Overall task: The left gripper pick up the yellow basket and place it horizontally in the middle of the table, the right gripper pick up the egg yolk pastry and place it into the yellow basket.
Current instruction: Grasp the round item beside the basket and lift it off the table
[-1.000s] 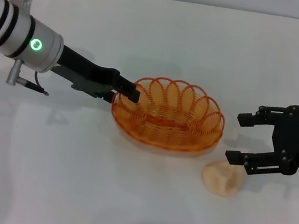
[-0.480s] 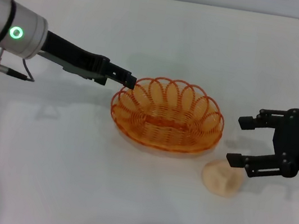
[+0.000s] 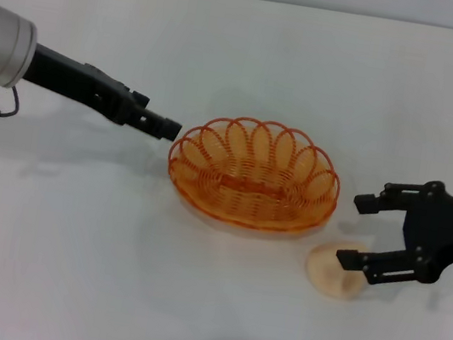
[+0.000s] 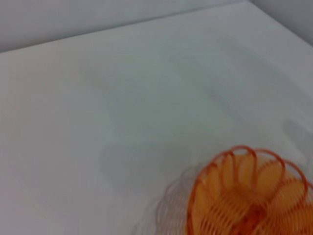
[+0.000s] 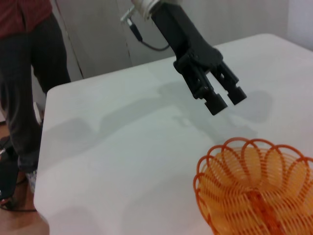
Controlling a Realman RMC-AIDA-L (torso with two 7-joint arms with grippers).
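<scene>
The basket [image 3: 252, 182] sits on the table [image 3: 107, 272] just right of the frame's centre. The pastry [image 3: 334, 272] lies on the table at lower right of the basket, just beside its rim. The right gripper [image 3: 356, 231] reaches in from the right edge, its lower finger over the pastry, its upper finger beside the basket's right end. The left gripper [image 3: 167, 128] comes in from the upper left, its tip just off the basket's left rim.

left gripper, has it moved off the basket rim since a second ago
Yes. The left gripper has pulled back toward the robot's left, clear of the yellow basket, which sits where it was on the table.
</scene>
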